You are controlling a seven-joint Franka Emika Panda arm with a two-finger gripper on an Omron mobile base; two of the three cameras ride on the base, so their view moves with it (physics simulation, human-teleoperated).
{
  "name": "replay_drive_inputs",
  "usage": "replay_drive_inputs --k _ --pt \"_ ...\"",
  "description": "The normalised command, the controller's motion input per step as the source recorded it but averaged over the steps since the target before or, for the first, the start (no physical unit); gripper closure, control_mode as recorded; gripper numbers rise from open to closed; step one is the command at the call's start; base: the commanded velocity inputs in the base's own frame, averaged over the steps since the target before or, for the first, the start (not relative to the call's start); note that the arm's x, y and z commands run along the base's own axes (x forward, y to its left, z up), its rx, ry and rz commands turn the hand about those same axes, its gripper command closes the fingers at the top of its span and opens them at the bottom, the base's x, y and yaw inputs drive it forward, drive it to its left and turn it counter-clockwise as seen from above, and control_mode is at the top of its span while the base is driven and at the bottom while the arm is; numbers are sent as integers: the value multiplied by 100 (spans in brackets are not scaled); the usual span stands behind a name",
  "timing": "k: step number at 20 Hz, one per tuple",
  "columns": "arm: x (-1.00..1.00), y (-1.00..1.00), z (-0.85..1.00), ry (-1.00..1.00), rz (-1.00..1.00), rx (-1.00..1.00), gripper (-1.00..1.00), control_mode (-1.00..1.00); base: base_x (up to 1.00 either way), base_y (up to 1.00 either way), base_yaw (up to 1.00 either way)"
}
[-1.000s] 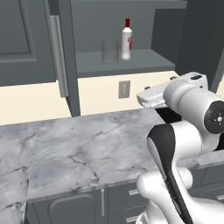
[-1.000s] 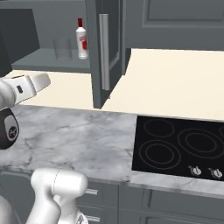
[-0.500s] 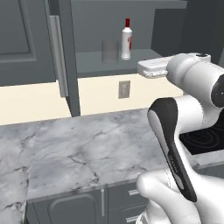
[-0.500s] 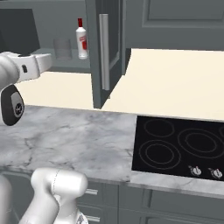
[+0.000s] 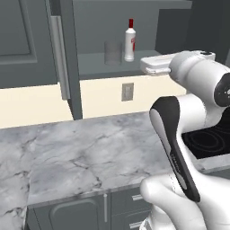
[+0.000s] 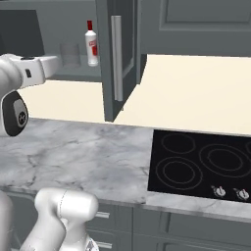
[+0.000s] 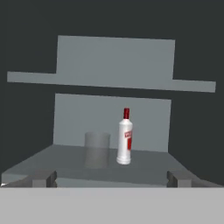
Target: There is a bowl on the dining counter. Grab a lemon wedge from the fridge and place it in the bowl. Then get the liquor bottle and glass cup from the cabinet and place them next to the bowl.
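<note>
A white liquor bottle (image 5: 130, 40) (image 6: 91, 45) (image 7: 124, 142) with a red cap and label stands upright on the lower shelf of the open cabinet. Just to its left stands a grey glass cup (image 5: 113, 53) (image 6: 70, 54) (image 7: 96, 150). My gripper (image 5: 143, 65) (image 6: 58, 63) (image 7: 111, 179) is raised to shelf height in front of the cabinet and points at both. It is open, its fingertips (image 7: 43, 178) are wide apart, and nothing is between them. It is still short of the shelf's front edge. The bowl, the lemon wedge and the fridge are out of view.
The cabinet door (image 5: 63, 54) (image 6: 117, 54) stands swung open beside the shelf. Below lies a grey marble counter (image 5: 81, 152) (image 6: 73, 152) with a black cooktop (image 6: 201, 164) (image 5: 211, 139) to the right. A wall outlet (image 5: 127, 91) sits under the shelf.
The arm has lifted the hand up and toward the cabinet shelf, from below shelf level to level with it. The gripper stayed open.
</note>
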Motion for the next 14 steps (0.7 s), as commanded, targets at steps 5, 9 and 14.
replay_drive_inputs --k 5,9,14 --pt "0 0 0 0 0 0 -100 -100 0 0 0" --pt "26 0 8 0 -1 0 -100 -100 0 0 0" --pt "66 0 19 1 0 0 -100 -100 0 0 0"
